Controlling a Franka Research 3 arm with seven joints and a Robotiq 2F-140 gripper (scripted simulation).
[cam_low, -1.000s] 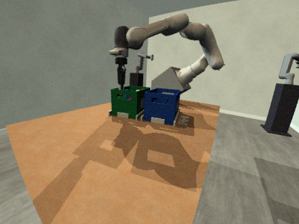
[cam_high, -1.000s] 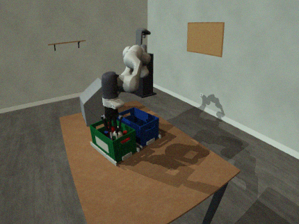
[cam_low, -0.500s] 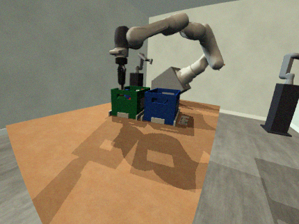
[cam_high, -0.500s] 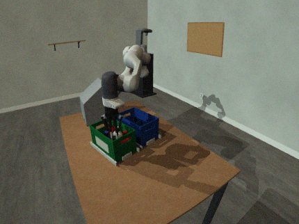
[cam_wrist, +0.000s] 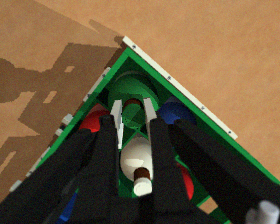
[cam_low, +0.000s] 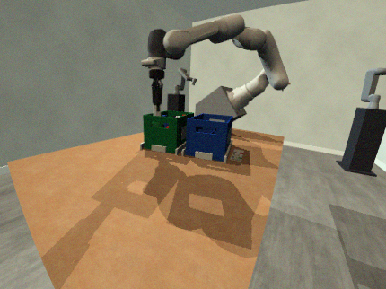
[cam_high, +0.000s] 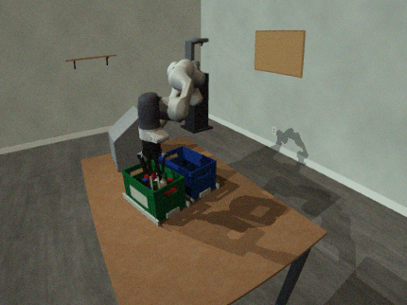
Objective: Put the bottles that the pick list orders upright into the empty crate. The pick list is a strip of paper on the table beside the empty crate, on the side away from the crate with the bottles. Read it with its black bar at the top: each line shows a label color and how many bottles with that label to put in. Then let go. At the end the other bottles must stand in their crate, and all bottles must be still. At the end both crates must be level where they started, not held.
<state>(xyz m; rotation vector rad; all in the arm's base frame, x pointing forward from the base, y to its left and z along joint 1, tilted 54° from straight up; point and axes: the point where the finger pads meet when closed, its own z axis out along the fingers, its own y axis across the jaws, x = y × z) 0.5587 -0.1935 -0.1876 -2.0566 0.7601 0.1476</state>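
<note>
The green crate holds several bottles with red, blue, white and green tops. My gripper points down into it, open around the neck of a green bottle in the corner compartment. A white bottle, a red bottle and a blue bottle stand near the fingers. The blue crate stands level beside the green one; its inside is dark. The pick list lies beside the blue crate, too small to read.
Pale holder strips edge the crates' bases on the table. The crates stand close together. A grey slanted block stands behind them. The fingers are close to the green crate's walls.
</note>
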